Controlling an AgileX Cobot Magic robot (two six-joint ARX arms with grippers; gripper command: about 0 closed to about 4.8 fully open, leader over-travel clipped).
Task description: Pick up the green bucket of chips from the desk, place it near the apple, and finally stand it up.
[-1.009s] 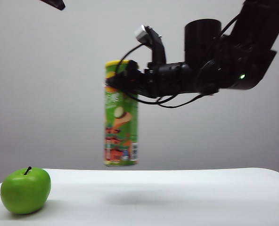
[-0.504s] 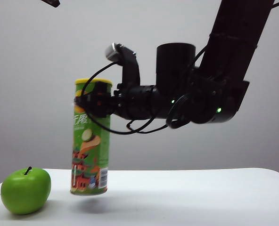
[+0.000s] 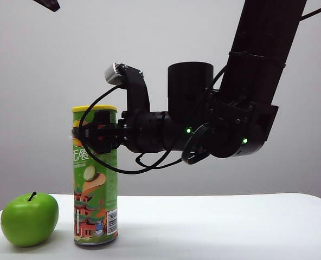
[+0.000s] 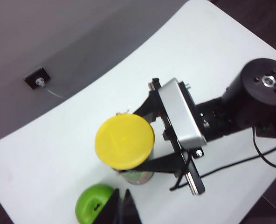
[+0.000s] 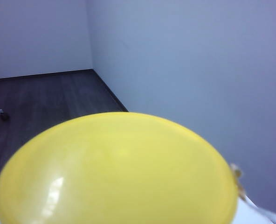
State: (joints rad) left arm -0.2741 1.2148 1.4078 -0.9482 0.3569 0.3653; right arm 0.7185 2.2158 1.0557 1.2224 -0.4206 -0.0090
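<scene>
Lowered from mid-air, the can (image 3: 95, 179) is standing beside the apple (image 3: 29, 219) near the desk's (image 3: 214, 227) left edge, the right gripper (image 3: 93, 134) clamping it and needing release, the left gripper (image 4: 121, 210) hovering above, jaws together.

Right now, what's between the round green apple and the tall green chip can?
Only bare white desk; exterior view shows a narrow gap between apple and can, held by the right gripper.

We see the right arm slant down from the upper right, its wrist level and reaching left, the right pincer (image 3: 95, 135) clamped on the green bucket of chips (image 3: 95, 200) just below its lid. The left pincer (image 4: 121, 210) hangs high above, its fingertips close together.
</scene>
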